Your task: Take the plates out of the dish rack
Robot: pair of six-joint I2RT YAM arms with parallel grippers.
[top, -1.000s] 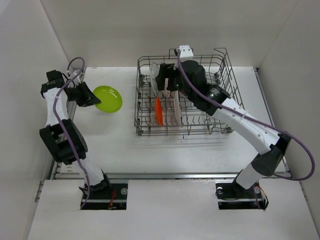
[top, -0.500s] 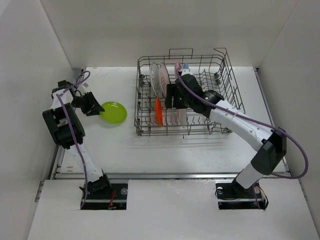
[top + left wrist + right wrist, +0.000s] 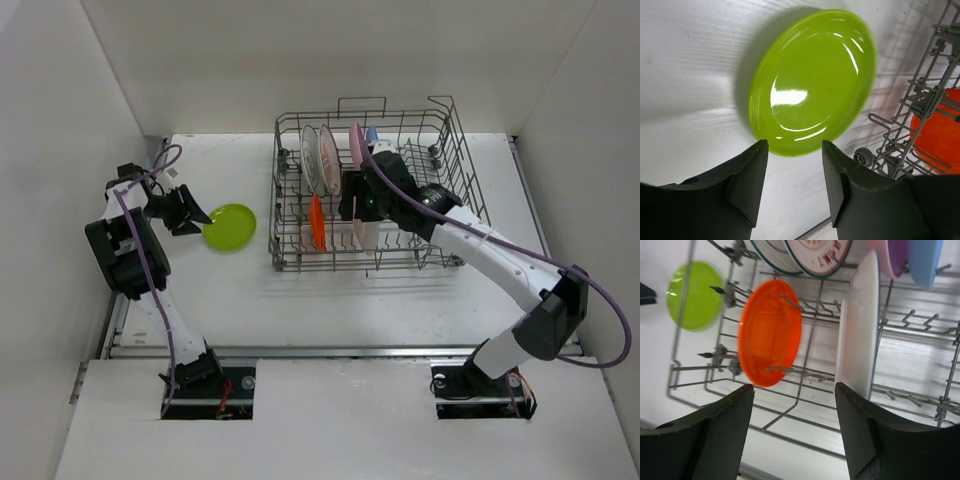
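The lime green plate (image 3: 810,80) is laid at nine o'clock of the dish rack (image 3: 450,150), the left gripper (image 3: 794,150) parted and empty. The right gripper (image 3: 795,395) is spread wide by the white plate.

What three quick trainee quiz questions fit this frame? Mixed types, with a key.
1. True or false: the lime green plate lies on the table, outside the dish rack.
2. The left tool is: A) shut on the green plate, B) open, C) out of view.
3. Fill in: the right tool, open, hovers at the rack facing a white plate and an ____ plate.

Key: 1 true. 2 B. 3 orange: the orange plate.
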